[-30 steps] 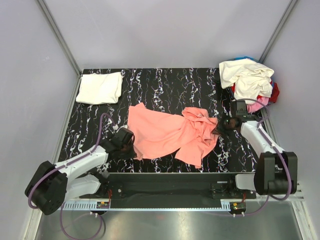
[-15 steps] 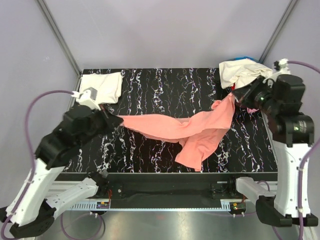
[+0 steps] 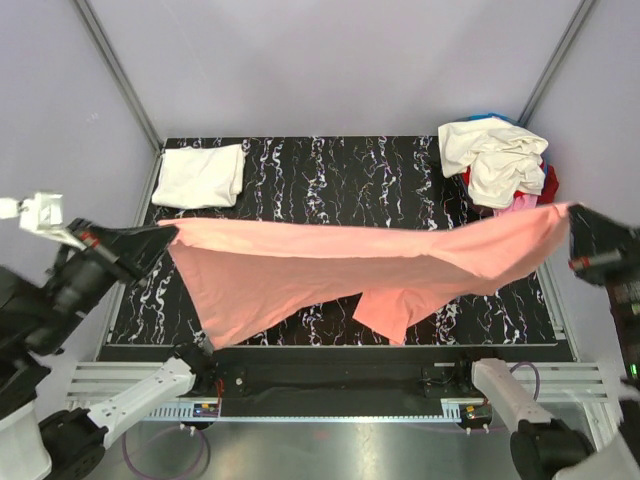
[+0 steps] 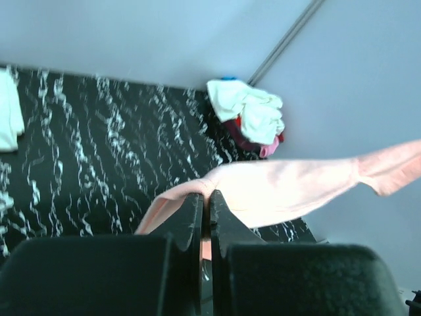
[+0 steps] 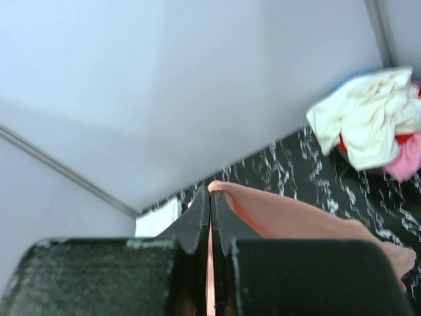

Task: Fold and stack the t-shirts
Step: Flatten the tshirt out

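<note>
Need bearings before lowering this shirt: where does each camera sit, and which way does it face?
Top external: above, behind the arms, looking down on the table; both arms show, holding the salmon-pink t-shirt.
Left wrist: raised left arm, facing the unfolded pile; left end effector shows, shut on the shirt.
Right wrist: raised right arm, facing the far wall; right end effector shows.
Wrist views share pile and shirt.

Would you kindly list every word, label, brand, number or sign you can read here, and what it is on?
None readable: the salmon-pink t-shirt, the folded white t-shirt, the heaped t-shirts and the marbled table show no print.
The small fittings on the front rail are too small to read.
</note>
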Robot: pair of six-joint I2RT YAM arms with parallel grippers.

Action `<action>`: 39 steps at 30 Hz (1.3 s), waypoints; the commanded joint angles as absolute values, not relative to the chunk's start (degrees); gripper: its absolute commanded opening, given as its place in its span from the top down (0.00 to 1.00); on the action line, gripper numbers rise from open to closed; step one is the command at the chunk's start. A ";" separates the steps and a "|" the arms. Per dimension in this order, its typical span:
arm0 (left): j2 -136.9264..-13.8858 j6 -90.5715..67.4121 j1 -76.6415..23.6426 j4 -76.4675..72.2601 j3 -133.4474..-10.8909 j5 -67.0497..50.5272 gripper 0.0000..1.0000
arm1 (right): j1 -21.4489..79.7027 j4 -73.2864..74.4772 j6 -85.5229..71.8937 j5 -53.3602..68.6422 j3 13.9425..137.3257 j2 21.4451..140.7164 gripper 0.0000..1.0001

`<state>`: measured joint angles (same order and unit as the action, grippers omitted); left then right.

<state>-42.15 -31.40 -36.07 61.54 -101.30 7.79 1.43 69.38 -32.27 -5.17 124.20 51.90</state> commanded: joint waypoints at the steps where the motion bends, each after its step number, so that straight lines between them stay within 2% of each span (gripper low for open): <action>1: -38.16 -22.96 -36.21 51.36 -102.31 1.52 1.00 | 1.41 65.32 -32.44 -12.21 124.30 45.38 1.00; 7: -29.80 -15.91 -35.86 36.84 -101.33 -9.04 1.00 | 1.58 51.34 -28.13 -15.72 121.90 36.84 1.00; 11: -29.35 -14.06 -35.07 36.74 -106.95 -9.40 1.00 | 2.28 46.60 -26.20 -18.72 125.94 35.77 1.00; 15: -32.59 -12.84 -34.28 37.70 -111.78 -8.80 1.00 | 4.21 45.00 -23.74 -19.51 131.90 39.63 1.00; 18: -36.90 -10.91 -34.19 39.98 -113.03 -5.37 1.00 | 5.45 43.25 -21.63 -18.99 134.03 46.12 1.00; 23: -47.69 -9.15 -34.80 43.59 -112.24 10.97 1.00 | 7.29 44.20 -19.87 -19.86 134.74 61.15 1.00; 28: -61.94 -8.08 -34.02 49.04 -110.40 20.81 1.00 | 7.29 43.08 -21.61 -18.64 123.42 74.60 1.00; 33: -75.83 -13.96 -15.26 45.19 -93.19 6.00 1.00 | 7.21 37.28 -25.48 -16.62 104.38 84.36 1.00; 36: -87.33 -16.61 -9.17 45.96 -86.76 2.30 1.00 | 7.21 35.50 -25.75 -10.66 101.42 96.97 0.99; 37: -89.97 -17.05 -8.36 45.53 -85.53 0.37 1.00 | 7.21 37.42 -25.14 -8.89 102.38 99.99 0.85; 38: -93.83 -17.49 -7.31 44.74 -82.99 -1.91 0.90 | 7.21 38.49 -23.40 -7.48 105.09 102.89 0.31; 39: -94.82 -17.58 -7.12 42.30 -81.66 -3.50 0.56 | 7.21 40.15 -23.21 -8.08 106.77 107.53 0.19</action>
